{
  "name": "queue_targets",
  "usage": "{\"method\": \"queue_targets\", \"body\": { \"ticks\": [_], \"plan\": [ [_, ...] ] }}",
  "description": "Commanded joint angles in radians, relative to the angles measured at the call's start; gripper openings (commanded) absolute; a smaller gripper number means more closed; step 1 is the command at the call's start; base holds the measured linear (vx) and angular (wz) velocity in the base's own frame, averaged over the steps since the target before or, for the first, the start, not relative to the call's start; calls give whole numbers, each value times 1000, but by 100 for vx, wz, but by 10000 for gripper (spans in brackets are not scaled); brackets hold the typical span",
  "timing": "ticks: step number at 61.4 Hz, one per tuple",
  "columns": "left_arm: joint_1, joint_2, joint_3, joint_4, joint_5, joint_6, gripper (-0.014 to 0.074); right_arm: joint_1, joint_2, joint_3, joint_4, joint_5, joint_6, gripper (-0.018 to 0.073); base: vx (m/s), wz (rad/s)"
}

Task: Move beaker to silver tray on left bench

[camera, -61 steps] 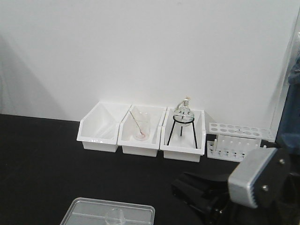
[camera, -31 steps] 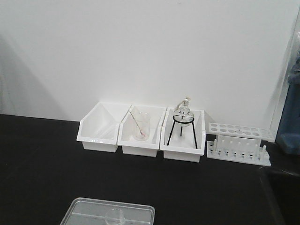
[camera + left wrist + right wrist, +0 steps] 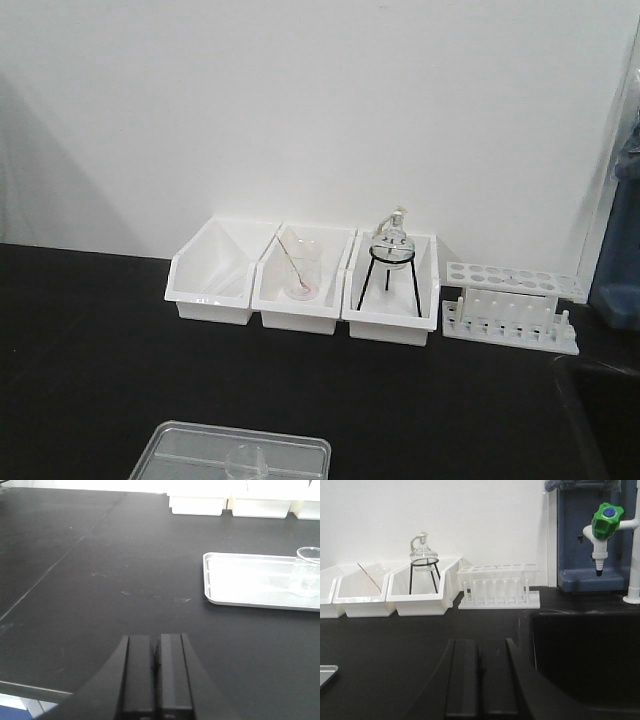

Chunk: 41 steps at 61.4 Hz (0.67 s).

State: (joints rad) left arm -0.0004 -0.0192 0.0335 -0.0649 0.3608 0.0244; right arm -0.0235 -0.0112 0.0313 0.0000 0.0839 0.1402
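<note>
The small clear glass cylindrical beaker (image 3: 308,571) stands upright inside the shallow pale silver-grey rectangular tray (image 3: 240,587), toward the tray's right end in the left wrist view, and the tray rests flat on the matte black surface (image 3: 100,580) in front of the plain white wall (image 3: 300,100); judged from how things lie, the task looks finished or nearly so. In the front view only the top of the beaker (image 3: 245,462) shows at the bottom edge, within the tray (image 3: 180,445). The left claw (image 3: 156,675) has its 2 black fingers pressed together with nothing between them, well apart from the tray. The right claw (image 3: 478,680) is likewise pressed together and empty, facing the 3 deep white plastic bins (image 3: 415,592), the round glass flask on a black tripod (image 3: 423,555), the white test-tube rack (image 3: 497,587) and the dark sink basin (image 3: 590,655). As a judgement, the beaker should be light, rigid, smooth and therefore slippery, and breakable if squeezed hard or knocked on the tray's raised rim. If it needed to be taken again, the sensible hold is across the straight wall about mid-height, below the flared lip, with gentle pressure and kept vertical.
</note>
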Motion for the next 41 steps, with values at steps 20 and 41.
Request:
{"method": "queue_targets", "body": {
  "ticks": [20, 41],
  "plan": [
    [-3, -7, 19, -5, -78, 1, 1, -6, -8, 5, 0, -71, -8, -14, 0, 0],
    [-3, -7, 19, -5, -78, 1, 1, -6, -8, 5, 0, -71, -8, -14, 0, 0]
  ]
}}
